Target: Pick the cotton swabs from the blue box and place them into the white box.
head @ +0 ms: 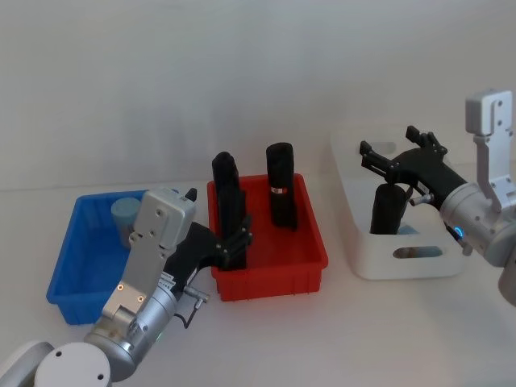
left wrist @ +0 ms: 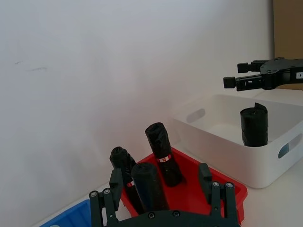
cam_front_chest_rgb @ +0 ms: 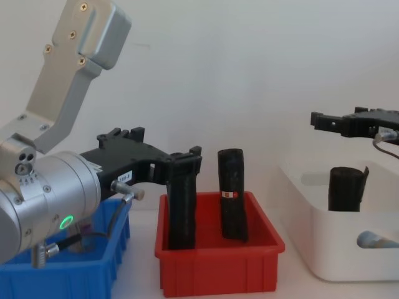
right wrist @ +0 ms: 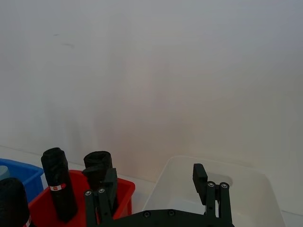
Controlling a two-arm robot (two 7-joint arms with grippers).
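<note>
Left claw (head: 235,239) among black rolls (head: 281,185)

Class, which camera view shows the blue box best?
The head view: the blue box shows nearly whole, a swab jar inside. The chest view catches its front wall beneath the left arm; both wrist views catch just a corner.

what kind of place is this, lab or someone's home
Probably a robot test bench, not a home: a bare white table against a blank wall, with a shallow blue plastic bin, a red plastic bin of black rolled tubes, and a taller white plastic bin.
</note>
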